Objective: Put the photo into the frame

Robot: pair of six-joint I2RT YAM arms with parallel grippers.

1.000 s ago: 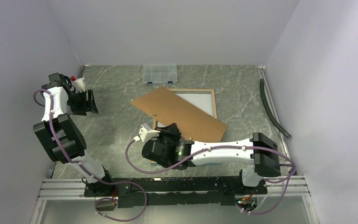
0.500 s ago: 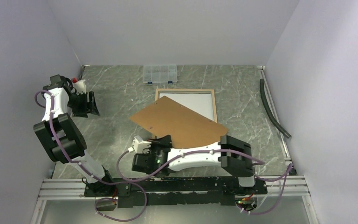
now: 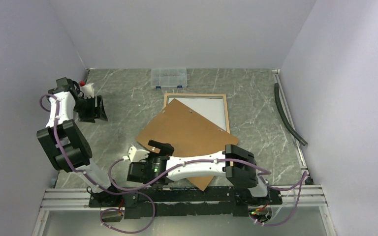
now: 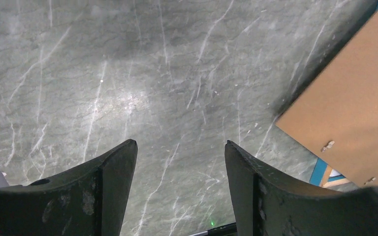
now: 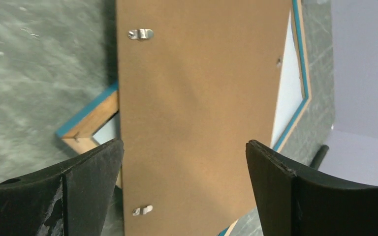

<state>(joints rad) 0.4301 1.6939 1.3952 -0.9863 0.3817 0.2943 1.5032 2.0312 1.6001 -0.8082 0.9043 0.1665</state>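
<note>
Right gripper (image 5: 183,147) of mine stands spread wide with nothing pinched; the board (image 3: 187,132) shows beyond it, between the fingers. Left gripper (image 4: 179,145) is spread too, over the table (image 3: 128,98) at the far left, holding nothing.

I cannot pick out the photo for certain. A pale sheet (image 3: 209,108) shows inside the frame (image 3: 195,94); it may be the photo's white back or only the pane. The frame lies back-up near the middle of the table, and my right wrist view catches a strip of its blue front edge. The board lies askew across it, covering its near left part and overhanging toward me.

I judge the photo to be light, limp paper, easy to crease and hard to lift off a flat surface. I would take it lightly by a free edge or corner. The frame looks stiff but its pane is likely fragile, so I would hold it by the rim. The board seems thin, stiff and light, and its overhanging near edge is the place to pinch.
</note>
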